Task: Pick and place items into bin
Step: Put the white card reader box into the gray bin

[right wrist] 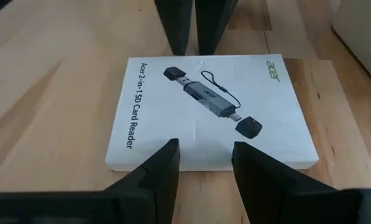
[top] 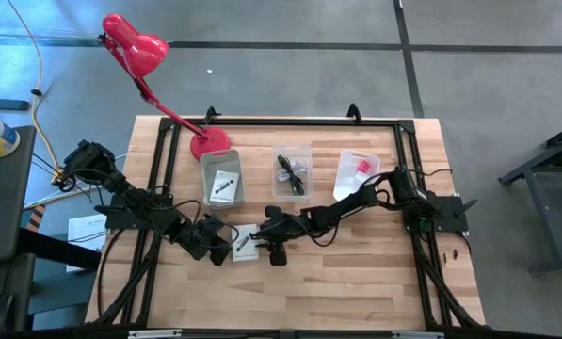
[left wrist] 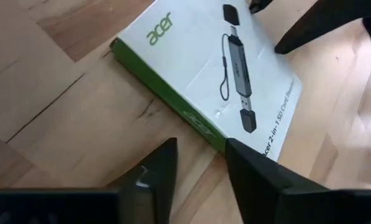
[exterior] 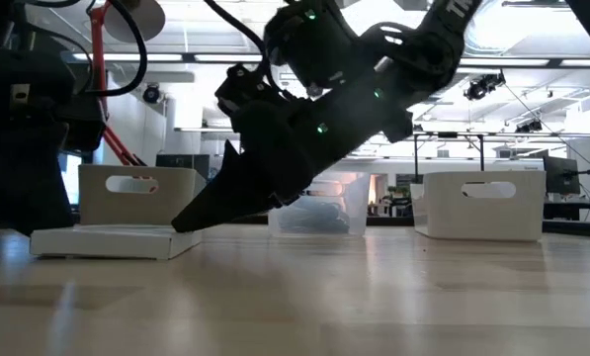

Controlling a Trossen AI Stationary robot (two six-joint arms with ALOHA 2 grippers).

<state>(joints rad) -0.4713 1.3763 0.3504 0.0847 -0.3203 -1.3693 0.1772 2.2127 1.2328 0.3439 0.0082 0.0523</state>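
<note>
Box (top: 246,241) hemmed between both hands.

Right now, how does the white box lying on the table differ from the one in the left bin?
The box on the table lies flat on bare wood between the left end effector and the right end effector; the box in the left bin rests inside the bin's walls, away from both arms. Both are white with dark print.

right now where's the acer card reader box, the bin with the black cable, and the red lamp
acer card reader box (right wrist: 210,112), right wrist view, middle of its white printed top face
bin with the black cable (top: 293,172), high view, on the cable lying inside
red lamp (top: 137,47), high view, on its shade
</note>
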